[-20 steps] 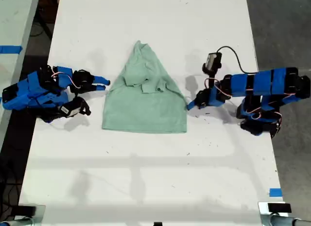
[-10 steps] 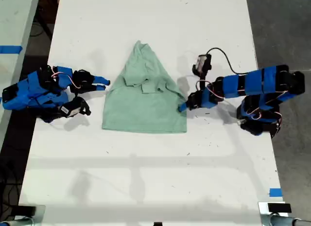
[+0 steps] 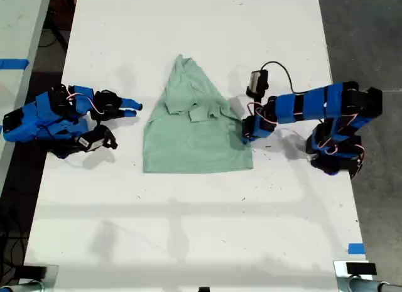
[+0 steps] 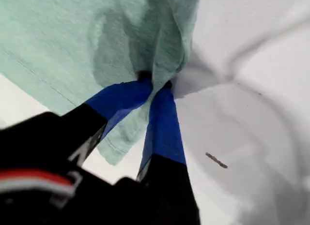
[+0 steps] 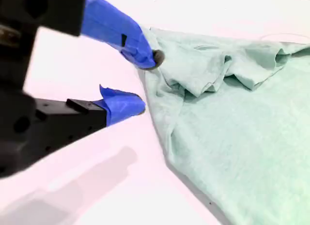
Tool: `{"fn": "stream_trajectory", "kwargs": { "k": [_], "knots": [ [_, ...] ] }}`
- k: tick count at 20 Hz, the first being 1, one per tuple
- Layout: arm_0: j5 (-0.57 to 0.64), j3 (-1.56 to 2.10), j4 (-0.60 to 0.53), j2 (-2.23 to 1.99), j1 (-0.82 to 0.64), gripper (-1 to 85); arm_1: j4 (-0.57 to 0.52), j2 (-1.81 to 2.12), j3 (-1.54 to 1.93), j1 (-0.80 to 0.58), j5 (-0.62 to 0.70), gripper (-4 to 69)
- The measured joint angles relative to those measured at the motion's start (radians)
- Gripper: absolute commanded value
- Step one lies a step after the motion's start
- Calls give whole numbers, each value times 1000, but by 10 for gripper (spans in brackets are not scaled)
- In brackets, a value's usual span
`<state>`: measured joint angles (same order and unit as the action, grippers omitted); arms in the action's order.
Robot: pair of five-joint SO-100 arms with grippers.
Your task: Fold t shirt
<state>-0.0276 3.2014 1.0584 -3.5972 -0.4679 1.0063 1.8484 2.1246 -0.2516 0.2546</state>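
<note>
Item log, exterior view, left to right.

1. Second gripper (image 3: 137,105): at view's left, jaws apart, nothing held; tips just beside shirt edge. Blue plastic, black body.
2. T shirt (image 3: 195,132): mid-table (image 3: 188,229), pale mint knit, soft, wrinkled; tapers to a point at far end, straight hem nearest camera. Sleeves look tucked inward, small bunch near centre. Judged approx. part-folded; main body fold not yet done.
3. First gripper (image 3: 246,136): at view's right, jaws closed on shirt's edge, cloth pinched into a ridge.
</note>
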Motion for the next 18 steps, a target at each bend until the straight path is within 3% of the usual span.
{"fn": "stream_trajectory", "kwargs": {
  "k": [6, 13, 14, 16, 18],
  "knots": [
    [0, 0, 0, 0, 0, 113, 52, 26, -291, 11, 101, 19],
    [0, 0, 0, 0, 0, 113, 72, -451, -871, 91, 190, 24],
    [0, 0, 0, 0, 0, 113, 80, -526, -942, 94, 198, 52],
    [0, 0, 0, 0, 0, 113, 98, -634, -1048, 100, 213, 249],
    [0, 0, 0, 0, 0, 113, 120, -644, -1083, 100, 224, 326]
  ]
}}
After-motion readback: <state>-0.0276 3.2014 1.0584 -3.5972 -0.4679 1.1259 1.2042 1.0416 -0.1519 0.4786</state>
